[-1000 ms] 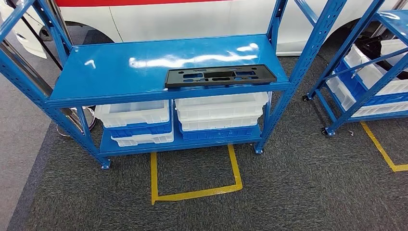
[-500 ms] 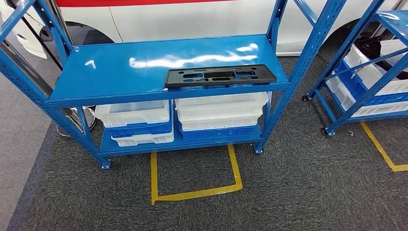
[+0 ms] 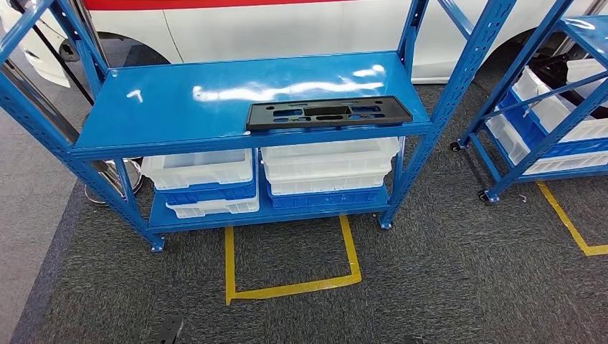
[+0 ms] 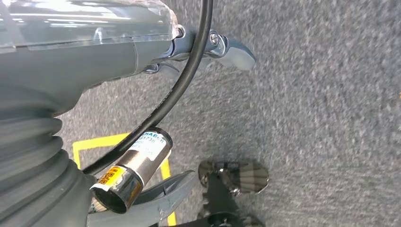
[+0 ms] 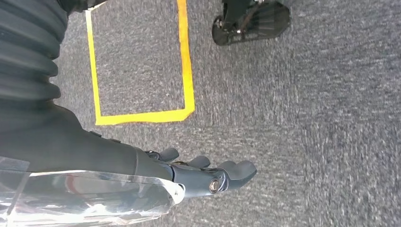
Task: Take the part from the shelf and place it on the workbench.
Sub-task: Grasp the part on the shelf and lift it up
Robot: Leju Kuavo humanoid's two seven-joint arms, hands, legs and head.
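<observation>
The black part (image 3: 328,113) lies flat at the front edge of the blue shelf (image 3: 179,100). My left hand (image 4: 208,45) and right hand (image 5: 208,172) hang over carpet, fingers apart, holding nothing.

The car (image 3: 287,29) behind the shelf (image 3: 179,107) is cut off by the top edge. The second rack (image 3: 545,107) is cropped at the right. The lower bins (image 3: 326,168) are half hidden under the shelf board.
</observation>
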